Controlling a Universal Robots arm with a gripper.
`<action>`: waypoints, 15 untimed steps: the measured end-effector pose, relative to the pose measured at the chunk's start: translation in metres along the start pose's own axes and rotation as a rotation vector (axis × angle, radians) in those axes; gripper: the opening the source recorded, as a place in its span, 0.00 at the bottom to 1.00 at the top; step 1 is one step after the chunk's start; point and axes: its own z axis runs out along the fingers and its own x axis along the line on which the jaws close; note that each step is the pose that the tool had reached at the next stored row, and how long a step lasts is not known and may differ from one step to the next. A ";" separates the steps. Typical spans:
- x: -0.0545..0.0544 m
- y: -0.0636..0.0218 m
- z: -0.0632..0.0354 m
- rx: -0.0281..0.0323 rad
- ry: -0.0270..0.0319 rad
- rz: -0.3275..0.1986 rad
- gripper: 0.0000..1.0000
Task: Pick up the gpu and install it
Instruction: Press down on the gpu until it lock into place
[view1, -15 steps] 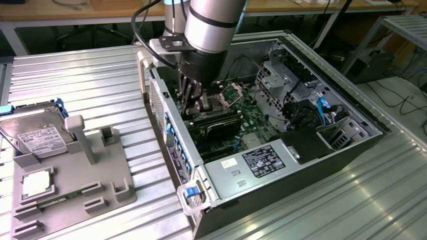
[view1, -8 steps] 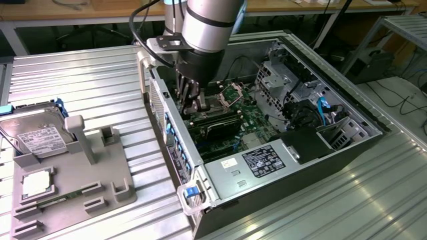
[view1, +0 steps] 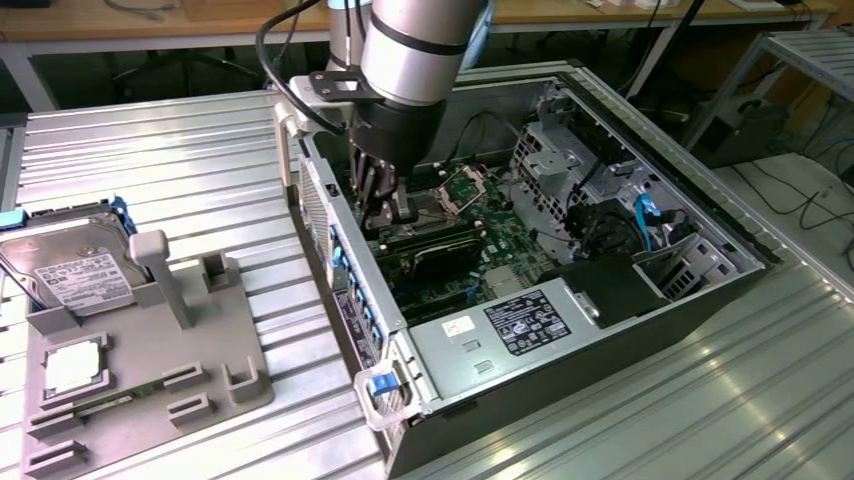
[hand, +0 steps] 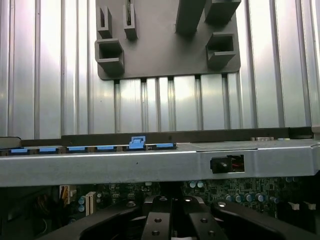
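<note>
The step in hand looks like the install, not the pick-up: on the counter (view1: 160, 150) the open case (view1: 694, 300) lies toward the exterior view's right edge, and the arm (view1: 414, 50) reaches down into it. The grey tray (view1: 214, 350), at the counter's corner on the exterior view's left, has its tall posts empty. Inside the case the gpu (view1: 434, 258) lies along the motherboard (view1: 501, 240), a dark card by the case's slotted wall. The fingers (view1: 387, 205) are drawn together right over the card's end; they do not pinch it; whether they press on it I cannot tell. Seating it likely calls for straight, even pressure into the slot
</note>
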 end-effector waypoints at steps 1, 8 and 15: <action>0.000 0.0000 0.0002 -0.0018 -0.0002 0.000 0.11; 0.003 -0.0002 0.0005 -0.0145 0.0004 0.000 0.11; 0.005 -0.0003 0.0011 -0.0280 0.0011 -0.001 0.11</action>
